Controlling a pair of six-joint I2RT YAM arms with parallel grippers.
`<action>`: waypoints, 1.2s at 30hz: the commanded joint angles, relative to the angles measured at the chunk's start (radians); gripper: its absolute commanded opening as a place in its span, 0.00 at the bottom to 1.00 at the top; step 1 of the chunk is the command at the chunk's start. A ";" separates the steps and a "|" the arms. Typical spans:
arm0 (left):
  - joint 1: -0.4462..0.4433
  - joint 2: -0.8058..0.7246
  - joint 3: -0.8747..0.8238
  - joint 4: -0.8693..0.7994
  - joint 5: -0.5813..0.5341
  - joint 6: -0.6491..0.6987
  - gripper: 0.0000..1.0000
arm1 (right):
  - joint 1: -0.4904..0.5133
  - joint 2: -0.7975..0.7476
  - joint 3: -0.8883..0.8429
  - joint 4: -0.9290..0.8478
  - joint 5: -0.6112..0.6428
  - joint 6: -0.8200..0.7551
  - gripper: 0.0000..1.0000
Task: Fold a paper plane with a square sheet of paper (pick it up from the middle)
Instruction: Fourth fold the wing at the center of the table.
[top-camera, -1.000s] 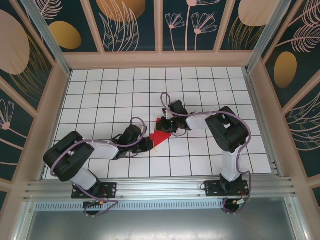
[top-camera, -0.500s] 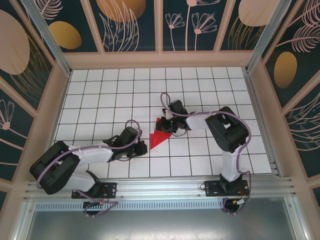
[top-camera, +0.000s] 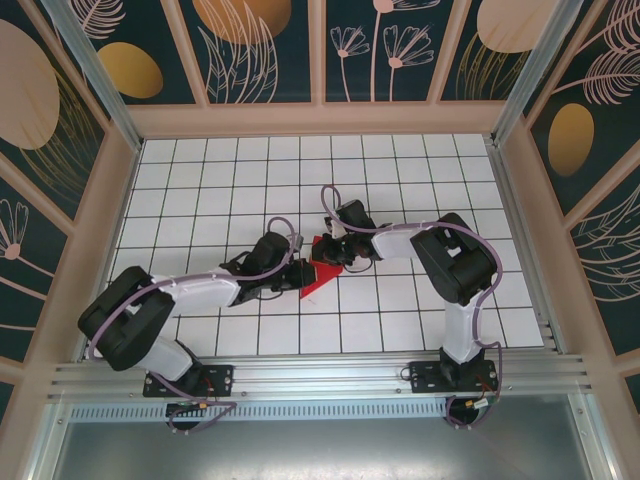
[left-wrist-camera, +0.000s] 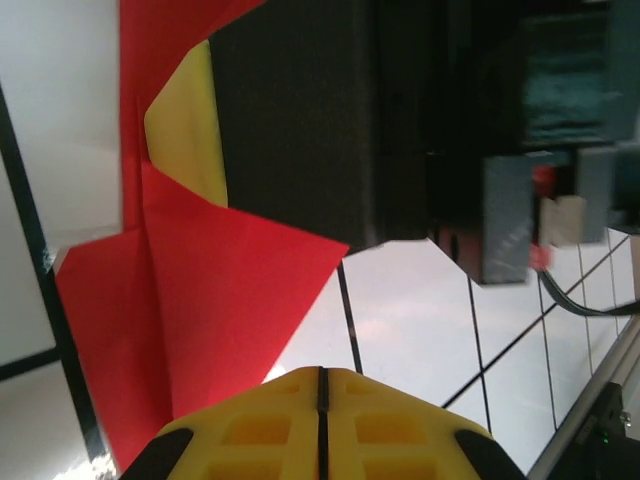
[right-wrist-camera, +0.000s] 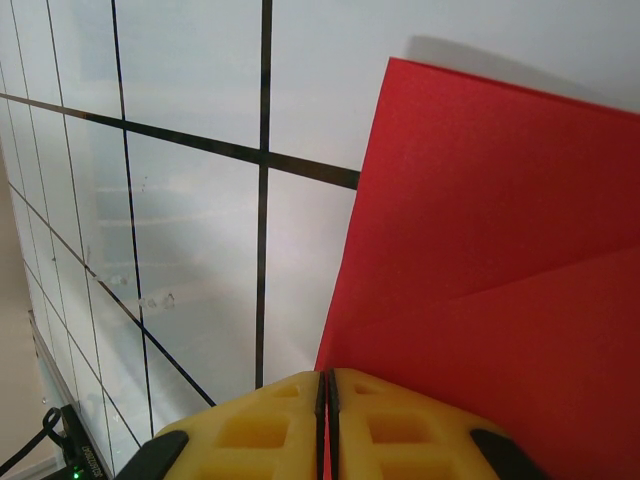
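Jaws together on left gripper (left-wrist-camera: 320, 410) and right gripper (right-wrist-camera: 326, 405), tips over thin bright red folded paper (top-camera: 321, 276).

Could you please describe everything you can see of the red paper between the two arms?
The thin bright red folded paper lies on the white gridded tabletop, mid-table. It is matte, layered, with visible creases and a point toward the near-left. The shut left end effector is raised clear of it and the shut right end effector meets its edge; pinching or pressing is unclear.
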 joint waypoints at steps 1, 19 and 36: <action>0.001 0.060 0.009 0.061 0.002 0.024 0.08 | 0.000 0.058 -0.007 -0.049 0.059 -0.022 0.13; -0.001 0.165 -0.166 0.161 -0.055 -0.046 0.02 | -0.017 -0.044 0.001 -0.023 0.013 -0.018 0.16; 0.001 0.186 -0.182 0.214 -0.006 -0.075 0.01 | 0.035 -0.149 -0.133 0.107 -0.005 0.070 0.14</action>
